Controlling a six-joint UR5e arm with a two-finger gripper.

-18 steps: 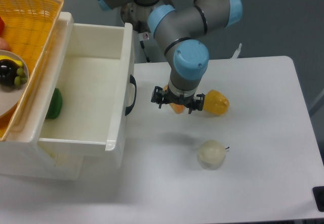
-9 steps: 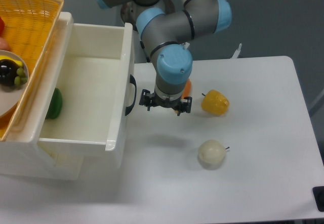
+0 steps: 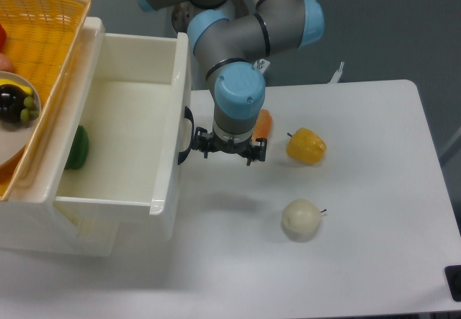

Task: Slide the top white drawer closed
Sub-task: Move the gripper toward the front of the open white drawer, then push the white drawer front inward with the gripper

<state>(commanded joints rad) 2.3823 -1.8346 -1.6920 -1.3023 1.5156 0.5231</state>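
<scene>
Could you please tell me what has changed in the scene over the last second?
The gripper has travelled left across the table, away from the yellow pepper and up close to the black handle of the top white drawer. It has not taken hold of anything. The drawer is still open, and the pepper, the orange piece and the pale fruit have not moved.
</scene>
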